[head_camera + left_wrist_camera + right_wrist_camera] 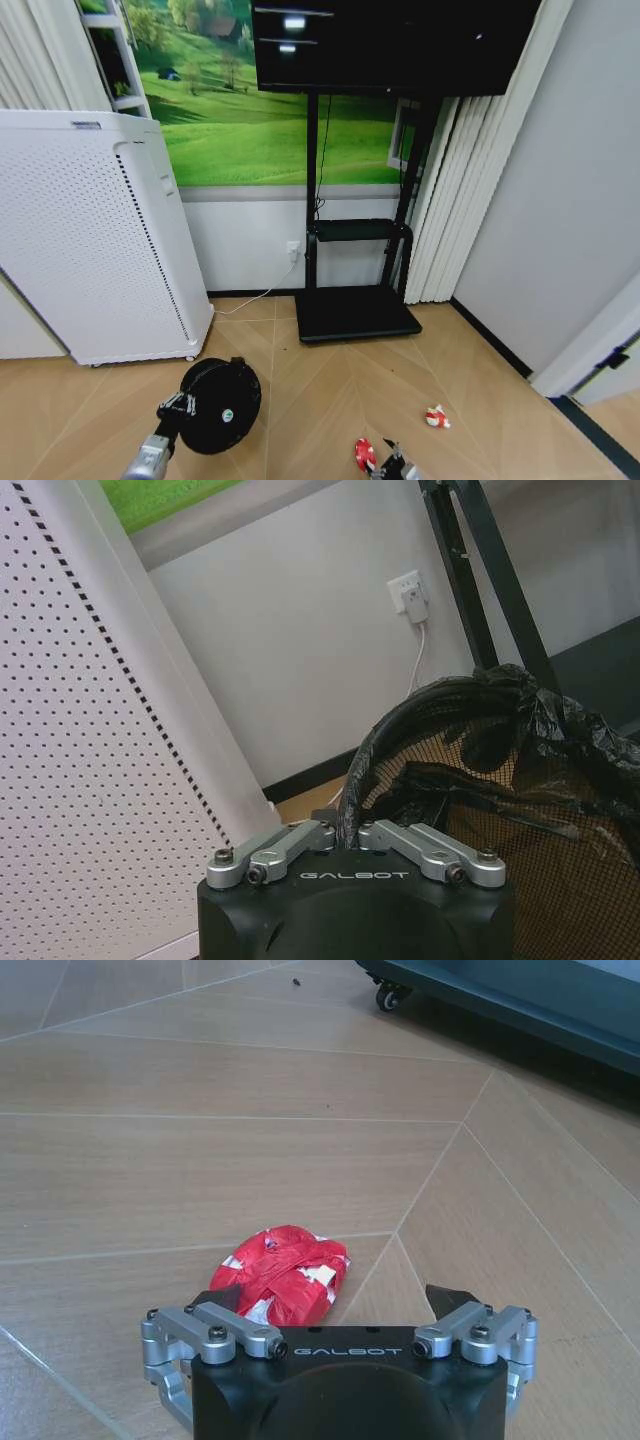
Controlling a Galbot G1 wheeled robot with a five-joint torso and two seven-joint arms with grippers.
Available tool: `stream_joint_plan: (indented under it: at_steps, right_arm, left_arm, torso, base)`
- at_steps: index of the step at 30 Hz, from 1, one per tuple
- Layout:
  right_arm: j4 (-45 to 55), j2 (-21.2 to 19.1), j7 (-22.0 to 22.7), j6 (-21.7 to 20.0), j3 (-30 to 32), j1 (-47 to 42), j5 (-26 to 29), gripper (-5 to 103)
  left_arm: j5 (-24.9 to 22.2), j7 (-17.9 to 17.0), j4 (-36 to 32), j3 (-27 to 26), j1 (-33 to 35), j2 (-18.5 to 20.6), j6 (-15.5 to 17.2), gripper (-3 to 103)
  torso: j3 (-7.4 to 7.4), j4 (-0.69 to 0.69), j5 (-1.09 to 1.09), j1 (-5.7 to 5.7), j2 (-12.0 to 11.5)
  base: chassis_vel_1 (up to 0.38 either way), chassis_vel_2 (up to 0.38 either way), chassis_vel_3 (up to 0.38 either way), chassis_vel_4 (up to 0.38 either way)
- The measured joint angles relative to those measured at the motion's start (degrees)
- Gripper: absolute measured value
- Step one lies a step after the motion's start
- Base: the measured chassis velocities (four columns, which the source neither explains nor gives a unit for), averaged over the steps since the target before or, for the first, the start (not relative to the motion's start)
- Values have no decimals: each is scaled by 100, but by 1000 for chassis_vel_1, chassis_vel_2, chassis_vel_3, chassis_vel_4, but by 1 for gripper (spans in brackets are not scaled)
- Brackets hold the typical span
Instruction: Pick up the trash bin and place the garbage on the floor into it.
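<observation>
Down at floor, right gripper [340, 1305] wide open, straddling red wrapper [288, 1272], seemingly off-centre; pinch may squirt it sideways. Left gripper [347, 832] clamps trash bin [480, 810] rim.

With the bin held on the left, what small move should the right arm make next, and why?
Probably shift the right gripper sideways to centre on the red-and-white wrapper, then close. Its fingers are open low over the floor, with the wrapper off to one side. The left gripper is shut on the trash bin rim, ready to receive.
</observation>
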Motion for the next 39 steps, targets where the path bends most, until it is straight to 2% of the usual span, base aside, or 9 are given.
stream_joint_plan:
  at_steps: [4, 10, 19, 28, 34, 35, 37, 38, 39]
  right_arm:
    - [-101, 56, -8, 36, -75, 10, -89, 100]
    - [-214, 89, -41, 84, -144, 1, -209, 101]
    - [-317, 142, -70, 226, -126, 52, -340, 81]
    - [-273, 131, 51, 220, -34, 54, -400, 48]
    - [73, -32, 173, 83, 94, 24, -300, 69]
    - [73, -32, 173, 83, 94, 24, -300, 69]
    - [388, -62, 135, 27, 340, -65, 62, 80]
    - [388, -62, 135, 27, 340, -65, 62, 80]
    - [623, -49, 143, -5, 562, -141, 312, 90]
  left_arm:
    - [23, 3, 47, 18, -18, -17, -17, 4]
    - [35, 4, 91, 44, -50, -34, -27, 4]
    - [52, 5, 152, 56, -71, -36, -59, 4]
    - [77, 4, 175, 94, -96, -39, -75, 4]
    - [73, 2, 175, 94, -120, -23, -75, 4]
    - [73, 2, 175, 94, -120, -23, -75, 4]
    - [71, 1, 174, 92, -130, -22, -75, 4]
    - [71, 1, 174, 92, -130, -22, -75, 4]
    - [69, 1, 169, 86, -129, -22, -75, 4]
  torso:
    - [0, 4, 5, 0, 0]
    - [2, -2, 5, 0, -2]
    - [2, 1, 5, 0, -2]
    - [2, 0, 7, 2, -4]
    - [2, 1, 5, 2, -4]
    - [2, 1, 5, 2, -4]
    - [2, 0, 5, 2, -4]
    - [2, 0, 5, 2, -4]
    - [2, 0, 4, 2, -4]
  base:
    - [0, 0, 0, 0]
    - [0, 0, 0, 0]
    - [0, 0, 0, 0]
    - [0, 0, 0, 0]
    - [0, 0, 0, 0]
    - [0, 0, 0, 0]
    - [0, 0, 0, 0]
    - [0, 0, 0, 0]
    - [0, 0, 0, 0]
